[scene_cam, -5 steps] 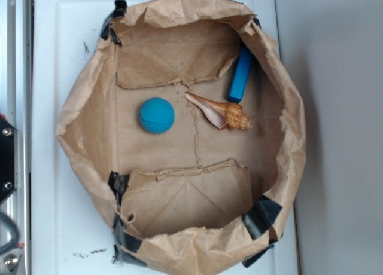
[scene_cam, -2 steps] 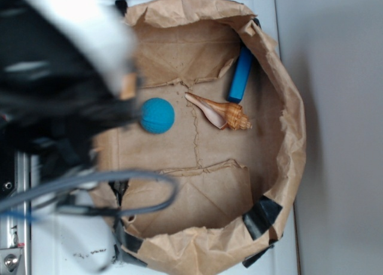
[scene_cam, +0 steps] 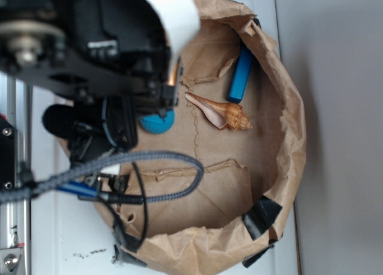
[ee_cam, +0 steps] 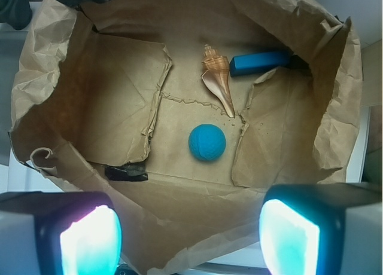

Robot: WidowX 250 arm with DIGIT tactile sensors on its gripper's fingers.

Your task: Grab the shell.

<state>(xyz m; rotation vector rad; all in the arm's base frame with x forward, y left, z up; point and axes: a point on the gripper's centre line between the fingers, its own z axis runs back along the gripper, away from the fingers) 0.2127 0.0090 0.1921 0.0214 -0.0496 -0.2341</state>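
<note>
Approach stage only, nothing grasped yet. Arm (scene_cam: pixel 90 60) fills the upper left of the exterior view, high over the bag's (scene_cam: pixel 293 155) left side. Bag is a brown paper sack rolled down into an open tray, holding three items. Gripper (ee_cam: pixel 190 236) shows in the wrist view as two glowing pads at the bottom corners, spread wide apart, empty between them, well above the bag floor.

Shell (scene_cam: pixel 218 112) lies flat on the bag floor, right of centre in the exterior view, untouched. Its pointed tail aims toward the ball (scene_cam: pixel 158 122) and its knobbly end sits just beside the block (scene_cam: pixel 240 75). In the wrist view the shell (ee_cam: pixel 218 83) is up-frame of the ball (ee_cam: pixel 207 142), near the block (ee_cam: pixel 260 62); whether shell and block touch I cannot tell.

Left to do, by my reading: travel over the shell, descend, close, lift. All of it.

Hidden or unclear: arm covers much of the bag's left wall and the upper part of the ball in the exterior view. Fingertips are cut off by the wrist frame's bottom edge. Block's far end is tucked under a paper fold.
</note>
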